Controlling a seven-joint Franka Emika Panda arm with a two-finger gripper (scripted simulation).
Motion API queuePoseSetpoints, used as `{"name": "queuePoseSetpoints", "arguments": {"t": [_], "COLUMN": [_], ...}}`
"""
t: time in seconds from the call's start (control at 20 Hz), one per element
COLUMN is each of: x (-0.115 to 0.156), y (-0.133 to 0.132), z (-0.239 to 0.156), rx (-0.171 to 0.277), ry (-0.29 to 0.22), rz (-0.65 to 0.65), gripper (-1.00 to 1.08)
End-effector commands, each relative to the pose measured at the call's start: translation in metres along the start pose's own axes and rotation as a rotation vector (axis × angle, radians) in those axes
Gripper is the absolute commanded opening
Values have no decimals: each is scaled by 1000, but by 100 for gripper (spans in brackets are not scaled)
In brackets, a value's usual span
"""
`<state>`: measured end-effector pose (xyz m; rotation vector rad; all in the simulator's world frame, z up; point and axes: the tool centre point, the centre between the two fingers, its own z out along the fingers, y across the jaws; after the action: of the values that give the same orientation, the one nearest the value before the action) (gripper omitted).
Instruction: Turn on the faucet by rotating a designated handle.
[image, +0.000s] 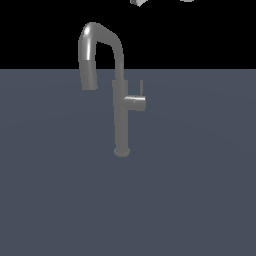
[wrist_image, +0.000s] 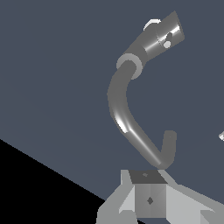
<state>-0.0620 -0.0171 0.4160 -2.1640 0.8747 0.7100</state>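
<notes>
Jaws are hard to read: only a small pale bit of the gripper peeks in at the top edge of the exterior view, and the wrist view shows just its grey body, so I cannot tell if they are open or shut. It hangs high above the faucet and touches nothing.

From the wrist camera, the closest part is the gripper body, and just past it the top of the spout's bend. The faucet curves away from there, and its base sits farthest off, on the dark blue-grey floor.

In the exterior view, the faucet is all grey shiny metal. It stands straight up on a small round base on the floor, near the middle. Its tall thin post runs up and down. The spout bends over at the top and comes down toward the exterior view's left, with the fat end pointing down.

About halfway up the post, the handle sticks out toward the exterior view's right. It is 1 short round stub lying flat, and a thin rod at its end points straight up.
</notes>
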Motion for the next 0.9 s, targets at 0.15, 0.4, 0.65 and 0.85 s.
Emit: {"name": "queuePoseSetpoints", "arguments": {"t": [0.15, 0.4, 0.65, 0.85], "x": [36, 69, 101, 124], "y": [-1, 2, 8, 15], "z": [3, 9, 19, 31], "rx": [127, 242, 360, 454], "ry": [-97, -186, -276, -348], "rz": [127, 244, 364, 459], "gripper": [-100, -100, -100, -100]}}
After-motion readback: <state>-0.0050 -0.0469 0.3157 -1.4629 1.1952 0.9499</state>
